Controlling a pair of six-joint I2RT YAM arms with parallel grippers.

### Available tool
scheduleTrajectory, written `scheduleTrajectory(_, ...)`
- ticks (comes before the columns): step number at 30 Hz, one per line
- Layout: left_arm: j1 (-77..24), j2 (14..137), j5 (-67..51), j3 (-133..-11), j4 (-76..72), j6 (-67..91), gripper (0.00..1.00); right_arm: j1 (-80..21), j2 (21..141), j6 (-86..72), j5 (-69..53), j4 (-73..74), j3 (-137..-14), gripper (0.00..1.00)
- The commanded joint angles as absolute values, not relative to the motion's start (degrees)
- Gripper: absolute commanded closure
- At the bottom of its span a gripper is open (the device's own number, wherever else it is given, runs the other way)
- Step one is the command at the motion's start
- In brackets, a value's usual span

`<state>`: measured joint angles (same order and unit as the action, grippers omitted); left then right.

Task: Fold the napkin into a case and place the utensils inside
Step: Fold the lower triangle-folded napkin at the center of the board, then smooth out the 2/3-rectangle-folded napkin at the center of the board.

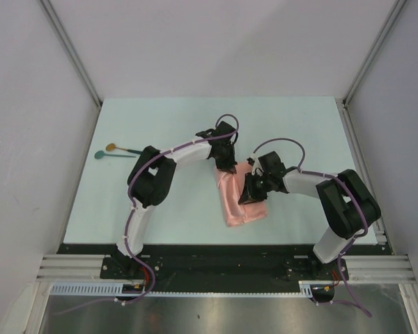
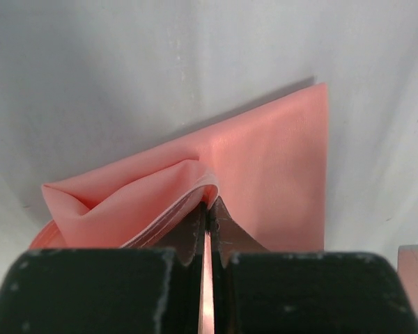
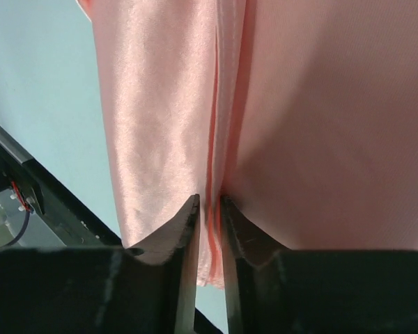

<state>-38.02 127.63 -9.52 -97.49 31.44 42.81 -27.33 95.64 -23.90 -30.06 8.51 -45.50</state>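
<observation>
**Both arms work the pink cloth; spoons wait at the counter's edge**

Seen from overhead, the salmon-pink napkin [image 1: 241, 207] lies partly folded on the pale counter [image 1: 195, 118], just off centre toward 5 o'clock, with both my arms bent in over it. My left fingers [image 1: 228, 165] come down on its 11 o'clock corner, and my right fingers [image 1: 248, 193] lie over its middle.

In my left wrist view, the left fingers [image 2: 191, 233] are closed tight. A thin sliver of the napkin [image 2: 265, 160] is pinched between them where several layered edges meet. Ahead of the tips the cloth rises in a soft, puffed fold toward 9 o'clock, and a flat panel runs out to a sharp corner at 1 o'clock.

In my right wrist view, the right fingers [image 3: 184, 229] stand narrowly apart on either side of a lengthwise pleat in the napkin [image 3: 299, 125], which runs from the tips toward 12 o'clock. They are slightly open, not clamped on that pleat. The sheen of the cloth shows on the strip at 11 o'clock.

The utensils [image 1: 122, 151], two small spoons with dark handles, lie side by side on the bare counter at 9 o'clock, well apart from the napkin. Their bowls, one golden-brown and one teal-green, point toward the counter's edge.
</observation>
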Motion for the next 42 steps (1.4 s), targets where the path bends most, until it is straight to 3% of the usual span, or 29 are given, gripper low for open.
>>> scheduleTrajectory(1, -38.06, 128.23, -9.58, -100.28, 31.11, 41.40, 0.98, -28.04, 90.89, -21.36, -25.06, 14.92, -48.77, 0.75)
scheduleTrajectory(4, -37.97, 128.32, -9.67, -100.72, 31.20, 41.40, 0.98, -29.97, 88.42, -20.66, -21.10, 17.83, -50.62, 0.66)
scheduleTrajectory(9, -38.06, 128.58, -9.75, -100.72, 31.29, 41.13, 0.98, -31.03, 89.47, -21.88, -22.85, 15.57, -50.63, 0.66)
scheduleTrajectory(15, -38.06, 128.41, -9.67, -100.63, 31.38, 40.78, 0.98, -31.20, 92.90, -24.78, -28.03, 8.72, -47.20, 0.87)
scheduleTrajectory(21, -38.06, 128.23, -9.58, -100.72, 31.20, 39.38, 0.94, -30.76, 95.53, -27.33, -30.14, 0.72, -42.11, 0.96)
scheduleTrajectory(25, -37.97, 127.53, -9.75, -100.72, 31.99, 38.24, 0.76, -30.32, 97.38, -29.18, -30.06, -3.51, -39.82, 0.99)
scheduleTrajectory(26, -37.97, 126.40, -9.93, -100.72, 32.17, 38.06, 0.65, -30.15, 97.47, -30.14, -30.15, -4.21, -39.29, 1.00)
scheduleTrajectory(29, -37.88, 122.80, -10.11, -100.90, 32.52, 36.92, 0.45, -29.71, 97.73, -31.11, -30.06, -5.97, -37.88, 1.00)
scheduleTrajectory(32, -37.71, 119.54, -10.02, -100.72, 33.22, 36.04, 0.36, -29.36, 97.65, -31.38, -30.06, -6.59, -37.09, 1.00)
scheduleTrajectory(38, -36.21, 112.95, -13.53, -95.81, 32.35, 36.21, 0.39, -28.39, 97.12, -31.11, -30.59, -6.33, -37.00, 1.00)
scheduleTrajectory(42, -33.49, 111.27, -15.02, -88.69, 29.36, 36.91, 0.63, -28.13, 96.86, -31.03, -31.02, -6.33, -37.18, 1.00)
